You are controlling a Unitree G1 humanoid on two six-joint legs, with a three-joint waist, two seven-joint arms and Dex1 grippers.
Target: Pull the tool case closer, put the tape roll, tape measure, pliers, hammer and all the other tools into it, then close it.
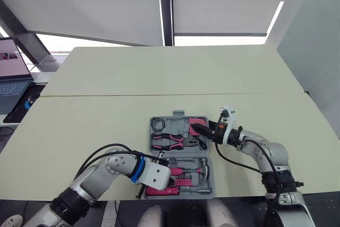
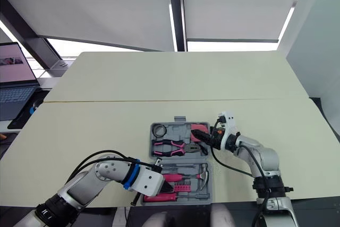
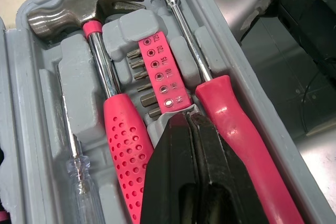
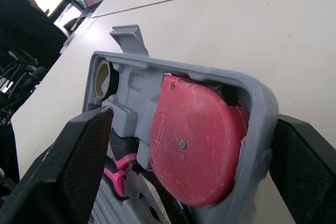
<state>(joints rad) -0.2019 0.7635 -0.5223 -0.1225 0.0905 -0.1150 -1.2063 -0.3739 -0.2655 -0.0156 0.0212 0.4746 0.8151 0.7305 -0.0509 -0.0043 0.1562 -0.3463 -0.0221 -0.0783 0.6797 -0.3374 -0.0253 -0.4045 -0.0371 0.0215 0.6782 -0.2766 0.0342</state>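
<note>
Left eye view: the grey tool case (image 1: 180, 117) lies open near the table's (image 1: 106, 78) front edge, its far half holding tape roll (image 1: 158, 125), pliers (image 1: 169, 142) and red tape measure (image 1: 197, 126). Left wrist view adds the near half's hammer (image 3: 123, 135), bit strip (image 3: 157, 72) and pink screwdriver (image 3: 236, 124), beneath my left gripper (image 3: 188, 121), fingers pressed together. Right wrist view shows my right gripper (image 4: 192, 116) spread wide, straddling the case corner beside the tape measure.
</note>
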